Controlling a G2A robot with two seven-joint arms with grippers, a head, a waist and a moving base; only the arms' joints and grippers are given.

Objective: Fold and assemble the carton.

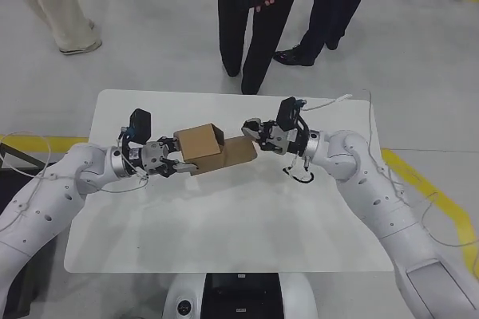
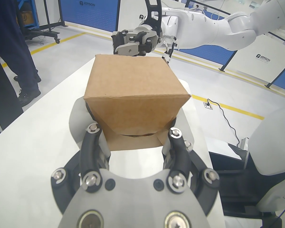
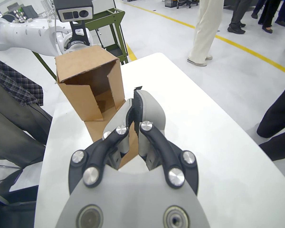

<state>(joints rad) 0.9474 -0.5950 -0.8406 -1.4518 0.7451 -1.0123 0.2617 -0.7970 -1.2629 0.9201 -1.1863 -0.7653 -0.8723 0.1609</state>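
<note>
A brown carton (image 1: 201, 143) is held on its side above the middle of the white table (image 1: 223, 231), between my two grippers. My left gripper (image 1: 176, 158) holds its closed end: in the left wrist view the fingers (image 2: 91, 131) stand on either side of the carton (image 2: 133, 91), pressed against it. The carton's open end (image 3: 90, 79) faces my right gripper (image 3: 133, 100), which is shut on a long flap (image 3: 130, 141) well above the table. From above, that flap (image 1: 239, 150) reaches toward the right gripper (image 1: 254, 134).
A black cable (image 1: 299, 174) hangs from the right arm. Several people's legs (image 1: 251, 40) stand just past the table's far edge. A green cart (image 3: 114, 31) stands off the table behind the left arm. The table's near half is bare.
</note>
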